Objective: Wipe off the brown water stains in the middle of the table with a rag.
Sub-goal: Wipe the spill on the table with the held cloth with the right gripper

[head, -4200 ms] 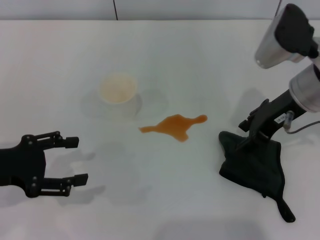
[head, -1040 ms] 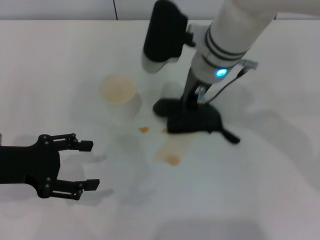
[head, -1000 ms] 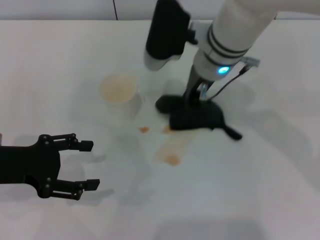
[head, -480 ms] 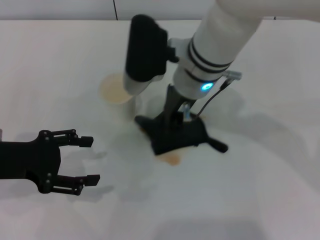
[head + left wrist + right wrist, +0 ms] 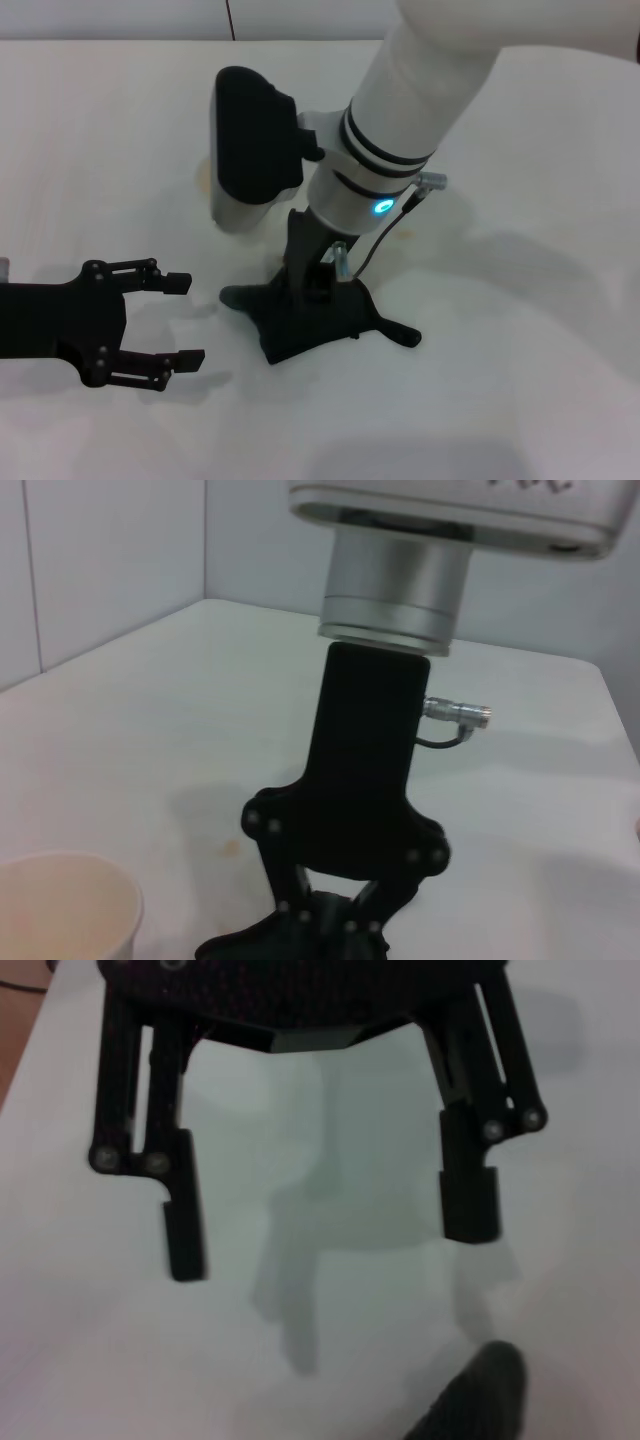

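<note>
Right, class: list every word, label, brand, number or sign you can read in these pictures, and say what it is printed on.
None can be read.
Dark marks on the grey housing edge above the right end effector, in the left wrist view: cut off and blurred, unreadable.
Soft charcoal-black rag, wide white table, left end effector: no text.

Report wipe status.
Right gripper shut on dark charcoal cloth rag, pressed to white tabletop. Left gripper open, idle beside. No brown stain showing in head view; right arm and rag blocking much of the spill spot.
</note>
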